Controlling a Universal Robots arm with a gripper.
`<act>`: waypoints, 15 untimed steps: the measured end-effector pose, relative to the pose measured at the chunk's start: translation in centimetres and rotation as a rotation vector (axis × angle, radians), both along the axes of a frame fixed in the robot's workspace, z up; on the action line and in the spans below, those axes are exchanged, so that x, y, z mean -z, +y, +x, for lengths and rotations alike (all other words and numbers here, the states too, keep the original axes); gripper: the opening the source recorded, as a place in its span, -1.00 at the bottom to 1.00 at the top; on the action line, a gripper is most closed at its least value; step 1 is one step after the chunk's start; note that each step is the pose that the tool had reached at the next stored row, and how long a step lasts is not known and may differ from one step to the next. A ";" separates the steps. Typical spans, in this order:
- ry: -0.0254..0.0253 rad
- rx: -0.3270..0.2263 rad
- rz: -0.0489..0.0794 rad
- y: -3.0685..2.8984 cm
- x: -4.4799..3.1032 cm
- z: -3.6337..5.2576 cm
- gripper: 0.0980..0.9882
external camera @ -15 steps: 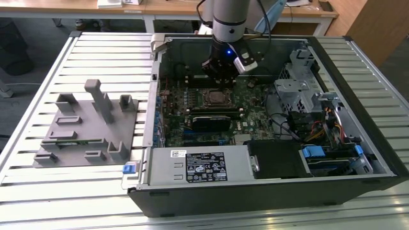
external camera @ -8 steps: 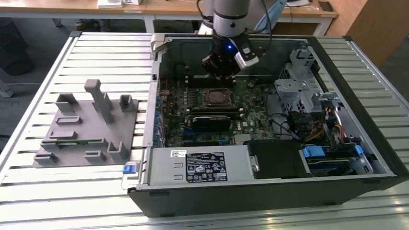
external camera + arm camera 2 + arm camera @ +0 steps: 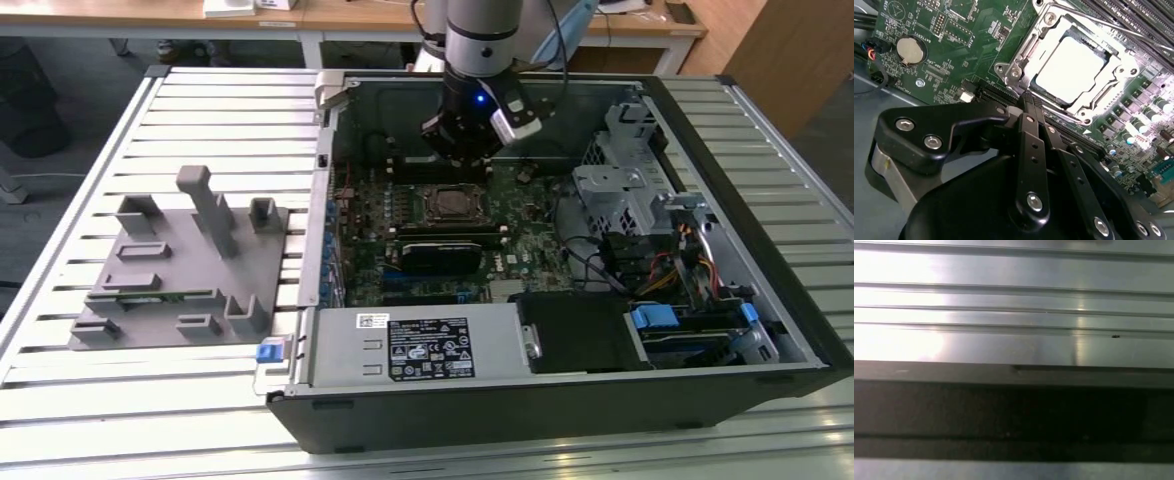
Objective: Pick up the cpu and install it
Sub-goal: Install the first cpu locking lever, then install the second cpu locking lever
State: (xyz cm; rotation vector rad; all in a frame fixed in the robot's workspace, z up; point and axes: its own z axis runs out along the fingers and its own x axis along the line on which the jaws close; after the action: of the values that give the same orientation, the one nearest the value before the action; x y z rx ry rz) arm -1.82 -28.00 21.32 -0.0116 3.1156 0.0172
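A slatted metal table (image 3: 200, 110) fills most of the exterior view, its ribs running left to right. On it, at the centre and right of the frame, lies an open black computer case (image 3: 561, 405). At the left of the frame a grey fixture (image 3: 187, 265) with upright posts and slots rests on the slats, just beside the case.

The power supply (image 3: 334, 352) carries a small white label (image 3: 375, 320) and a larger black label (image 3: 427, 352) with print and marks, all too small to read. The motherboard (image 3: 954, 55) has fine white lettering near the coin battery (image 3: 908, 50), not legible.
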 end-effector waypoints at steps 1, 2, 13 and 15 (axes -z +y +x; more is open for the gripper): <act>0.0001 0.000 0.000 -0.03 0.00 0.00 -0.98; 0.0000 0.000 0.000 -0.05 0.00 0.00 -0.98; 0.0001 0.000 0.000 -0.52 0.07 0.01 -0.98; 0.0001 0.000 0.000 -0.69 0.07 0.01 -0.98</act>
State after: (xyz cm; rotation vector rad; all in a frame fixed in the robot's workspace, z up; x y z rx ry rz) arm -1.81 -28.68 21.26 -0.0117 3.1158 0.0170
